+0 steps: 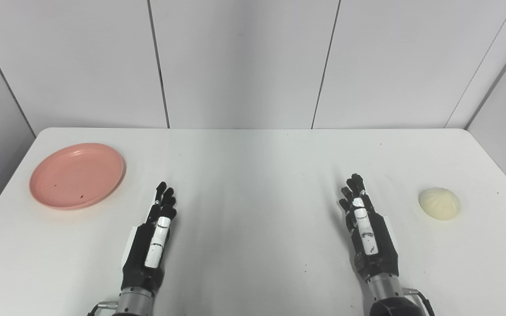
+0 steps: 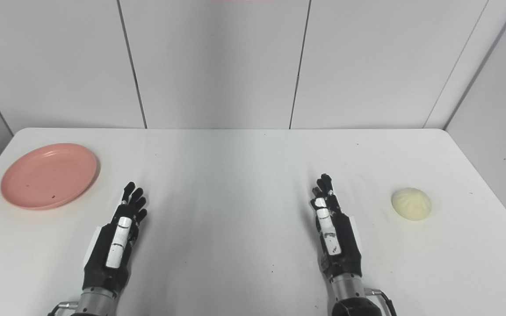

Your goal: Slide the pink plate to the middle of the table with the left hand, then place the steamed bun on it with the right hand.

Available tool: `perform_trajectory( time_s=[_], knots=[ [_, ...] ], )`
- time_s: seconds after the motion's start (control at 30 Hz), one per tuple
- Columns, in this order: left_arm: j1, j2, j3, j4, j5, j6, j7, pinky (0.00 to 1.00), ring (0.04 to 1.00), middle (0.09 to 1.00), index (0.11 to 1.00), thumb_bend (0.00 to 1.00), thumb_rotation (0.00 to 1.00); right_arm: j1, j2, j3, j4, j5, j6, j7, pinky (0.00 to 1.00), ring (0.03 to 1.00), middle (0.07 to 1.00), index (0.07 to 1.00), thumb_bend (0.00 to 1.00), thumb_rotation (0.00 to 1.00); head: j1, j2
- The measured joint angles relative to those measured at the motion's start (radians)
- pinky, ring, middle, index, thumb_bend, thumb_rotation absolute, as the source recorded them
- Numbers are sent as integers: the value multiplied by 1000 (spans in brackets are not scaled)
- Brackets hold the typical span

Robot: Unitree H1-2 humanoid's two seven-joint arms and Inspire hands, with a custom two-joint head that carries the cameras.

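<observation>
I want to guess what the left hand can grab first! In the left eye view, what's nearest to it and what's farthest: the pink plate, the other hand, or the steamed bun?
From the left hand:
1. Pink plate, nearest, just up and to its left near the table's left edge.
2. Right hand, across the middle of the table.
3. Steamed bun, farthest, beyond the right hand near the right edge.

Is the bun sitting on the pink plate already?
No, the steamed bun lies on the bare table near the right edge, far from the empty pink plate on the left.

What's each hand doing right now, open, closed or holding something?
Left hand: open, holding nothing, apart from the pink plate.
Right hand: open, holding nothing, apart from the steamed bun.
</observation>
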Motion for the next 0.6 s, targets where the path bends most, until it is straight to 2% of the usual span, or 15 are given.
perform_trajectory(
  time_s=[0.6],
  knots=[
    [-12, -7, 10, 13, -39, 2, -1, 1000, 1000, 1000, 1000, 701, 876, 1, -9, 12, 5, -23, 0, 4, 994, 979, 976, 965, 738, 820, 6, -6]
  ],
)
